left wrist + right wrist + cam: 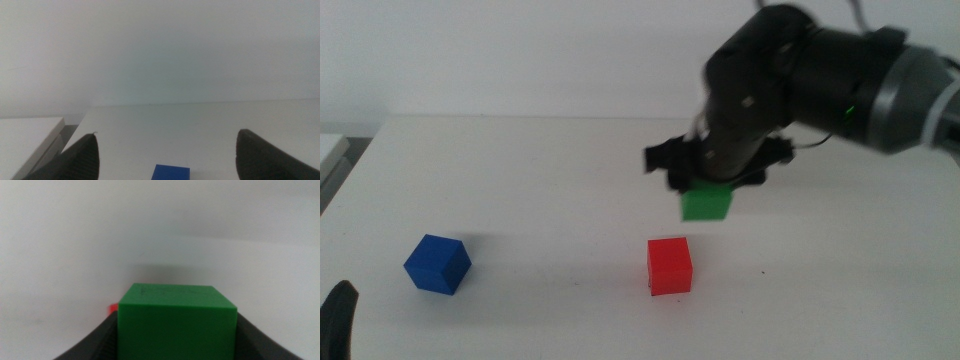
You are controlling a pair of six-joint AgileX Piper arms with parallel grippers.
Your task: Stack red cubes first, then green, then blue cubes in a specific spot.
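Left tool (165,157) waits, jaws apart | right tool (708,178) clamps green cube (706,204) above red cube (669,265)

Matt, plain faces on the green cube (176,322), red cube (670,266) and blue cube (438,264); smooth white table (550,180).

Light was bright, even and diffuse, and the white bench (550,180) looked nearly washed out. Shadows under the cubes were faint and soft. The right claw (712,180) was motion-blurred.
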